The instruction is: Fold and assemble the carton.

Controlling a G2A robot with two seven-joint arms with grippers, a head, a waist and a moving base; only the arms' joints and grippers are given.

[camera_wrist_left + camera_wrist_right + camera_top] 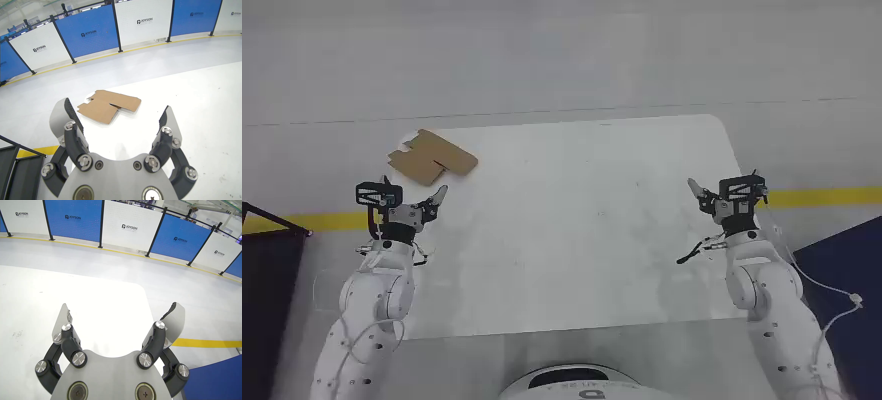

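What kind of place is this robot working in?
Probably a factory hall or robot test area. Blue and white partition panels fence off a smooth grey floor marked with a yellow line, and a flat cardboard carton lies on a plain white work table.

Carton (pixel 432 157): 1, a single flat cardboard piece. Flaps overlapped, so no flap count. Bench (pixel 592 240): 1. Arms (pixel 372 300): 2, one at each side of the bench. Hands: 2, left hand (pixel 414 192) and right hand (pixel 120 305). Fingers (pixel 70 111): 2 on each hand, 4 in all, each with 1 dark pad. Yellow stripe (pixel 822 196) on the floor in the top view: 1, passing under the bench. Fence panels (pixel 130 224) behind were of 2 kinds, blue and white, alternating. Their total could not be told, as the row ran off the edges.
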